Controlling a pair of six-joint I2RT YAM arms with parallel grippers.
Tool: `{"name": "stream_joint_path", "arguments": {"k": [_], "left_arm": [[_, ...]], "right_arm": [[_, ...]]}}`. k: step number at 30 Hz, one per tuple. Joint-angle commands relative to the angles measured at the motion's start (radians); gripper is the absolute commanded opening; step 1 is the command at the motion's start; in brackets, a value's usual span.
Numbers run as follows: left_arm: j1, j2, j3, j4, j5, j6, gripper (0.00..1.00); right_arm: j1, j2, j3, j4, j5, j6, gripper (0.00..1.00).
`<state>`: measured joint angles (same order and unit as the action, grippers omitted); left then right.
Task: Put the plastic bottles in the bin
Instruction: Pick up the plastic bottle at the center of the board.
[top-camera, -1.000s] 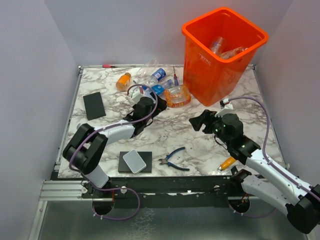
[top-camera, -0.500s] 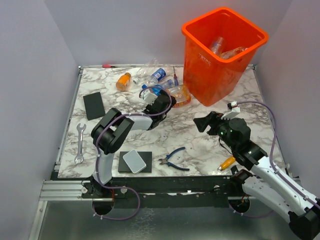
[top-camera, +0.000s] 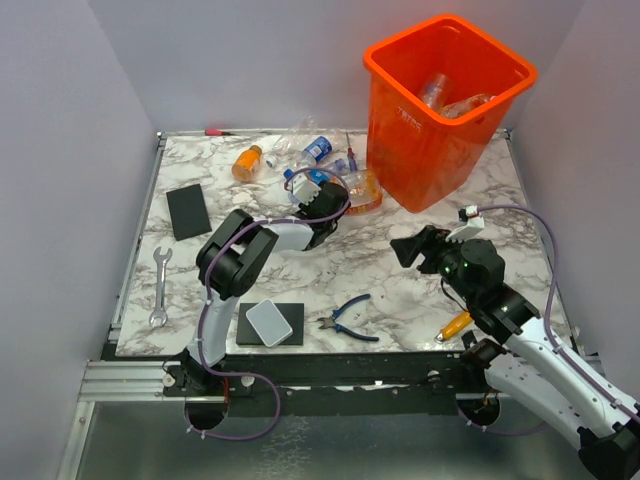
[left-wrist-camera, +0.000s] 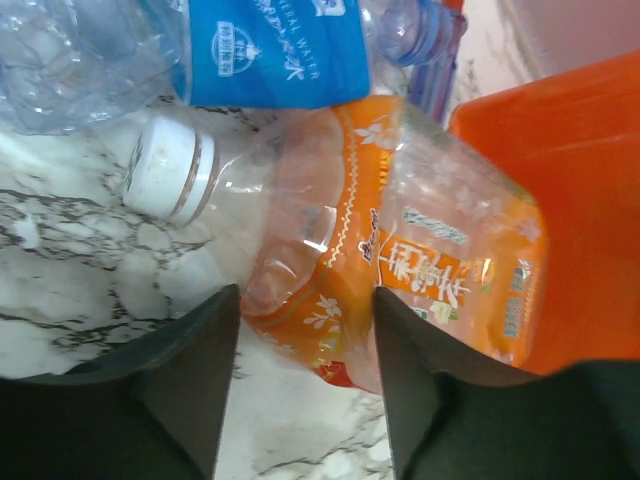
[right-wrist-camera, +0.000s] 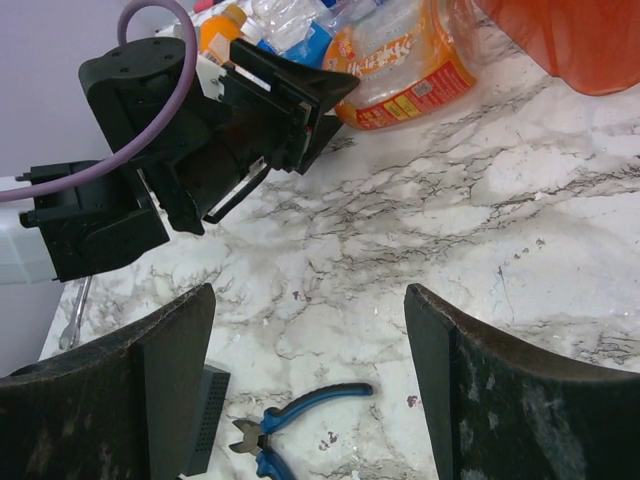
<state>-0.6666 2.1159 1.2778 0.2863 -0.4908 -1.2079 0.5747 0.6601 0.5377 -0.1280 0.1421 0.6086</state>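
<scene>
Left claw (left-wrist-camera: 305, 292): astride the orange bottle (left-wrist-camera: 400, 250); whether grasping, we cannot tell.
Right claw (right-wrist-camera: 308, 292): released, over the surface (right-wrist-camera: 400, 220).

High rear overview of the table (top-camera: 365, 268); two low wrist views sharing the orange-labelled bottle (left-wrist-camera: 400, 260).

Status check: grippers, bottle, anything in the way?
Left gripper straddling orange-label bottle, grip unconfirmed. Right gripper open, empty. Bin just beyond; blue-label bottle crowds alongside.
</scene>
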Motion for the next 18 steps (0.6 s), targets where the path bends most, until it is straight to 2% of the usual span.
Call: {"name": "stream_joint_path", "arguments": {"k": [1, 3, 9, 15, 18], "left_arm": [[0.01, 0.022, -0.039, -0.051, -0.036, -0.006, 0.47], [0.013, 0.015, -0.059, -0.046, -0.031, 0.001, 0.4], [0.025, -0.05, -0.148, -0.026, -0.014, 0.029, 0.28], [0.038, -0.258, -0.286, 0.016, 0.029, 0.157, 0.2], [0.044, -0.387, -0.335, 0.016, 0.104, 0.296, 0.19]], "right_arm": [[0.004, -0.013, 0.028, -0.034, 0.032, 0.007, 0.8], [0.004, -0.011, 0.03, -0.037, 0.031, 0.009, 0.8], [0.004, -0.022, 0.039, -0.051, 0.026, 0.011, 0.8], [0.004, -0.056, 0.057, -0.091, 0.044, 0.003, 0.8], [0.004, -0.061, 0.08, -0.113, 0.052, -0.016, 0.8]]}}
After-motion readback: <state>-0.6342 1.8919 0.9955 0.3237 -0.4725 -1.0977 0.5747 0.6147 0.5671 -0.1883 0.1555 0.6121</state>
